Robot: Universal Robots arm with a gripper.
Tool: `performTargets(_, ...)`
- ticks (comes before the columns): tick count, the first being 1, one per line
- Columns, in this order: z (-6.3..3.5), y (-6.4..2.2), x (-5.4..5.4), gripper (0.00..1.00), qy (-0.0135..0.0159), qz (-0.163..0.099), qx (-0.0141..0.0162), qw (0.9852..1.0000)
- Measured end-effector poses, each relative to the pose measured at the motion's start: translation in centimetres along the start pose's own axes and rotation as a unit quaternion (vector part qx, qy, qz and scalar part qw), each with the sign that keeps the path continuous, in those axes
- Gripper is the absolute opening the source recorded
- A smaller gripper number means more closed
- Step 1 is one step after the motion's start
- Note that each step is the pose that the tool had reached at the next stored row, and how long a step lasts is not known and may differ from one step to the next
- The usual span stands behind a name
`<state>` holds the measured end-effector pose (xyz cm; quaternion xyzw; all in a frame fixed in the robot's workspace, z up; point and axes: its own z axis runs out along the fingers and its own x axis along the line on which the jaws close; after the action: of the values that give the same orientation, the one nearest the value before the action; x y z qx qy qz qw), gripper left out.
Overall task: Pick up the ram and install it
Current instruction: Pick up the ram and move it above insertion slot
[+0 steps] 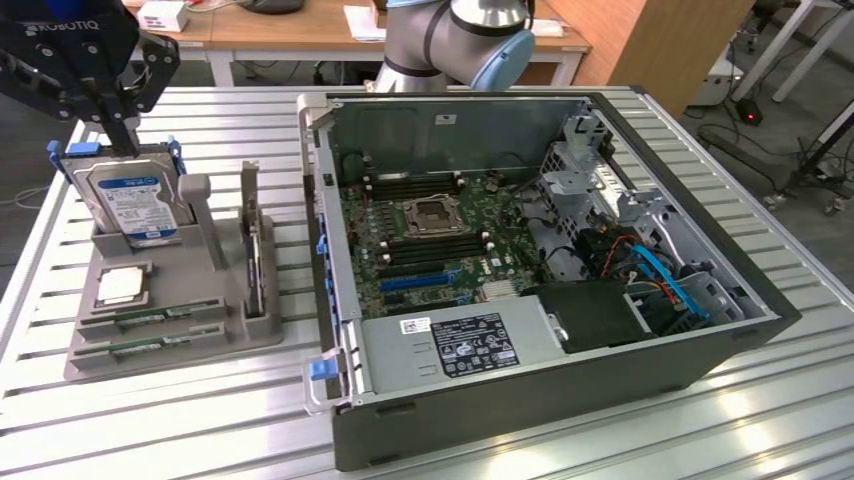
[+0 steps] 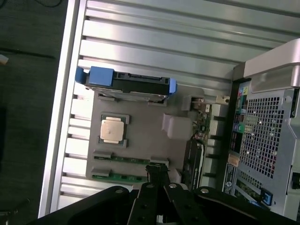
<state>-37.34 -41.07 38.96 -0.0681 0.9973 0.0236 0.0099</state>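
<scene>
Here the hand (image 1: 123, 145) hangs at about ten o'clock in the exterior view, just above the top edge of the hard drive (image 1: 134, 200). Its fingers (image 2: 157, 174) are pressed fully together and nothing is between them. The ram (image 1: 144, 319) stands on its long edge in a slot of the grey holder (image 1: 200, 330), at about eight o'clock in the exterior view. A second stick (image 1: 138, 348) stands in the next slot, nearer to the holder's front edge. Just behind them sits the processor (image 1: 120, 287). The holder stands on the counter (image 1: 160, 430), at nine o'clock from the open computer case (image 1: 534, 395), and the motherboard (image 1: 441, 250) lies uncovered inside it.
</scene>
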Motion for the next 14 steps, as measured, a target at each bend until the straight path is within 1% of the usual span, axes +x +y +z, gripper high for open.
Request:
performTargets(9, 0.00, 0.00, 0.00, 0.09, 0.0008, -0.018, -0.0004, 0.9998)
performTargets(11, 0.00, 0.00, 0.00, 0.09, 0.0013, -0.029, -0.0007, 0.9996)
performTargets(14, 0.00, 0.00, 0.00, 0.09, 0.0022, -0.050, -0.0011, 0.9988)
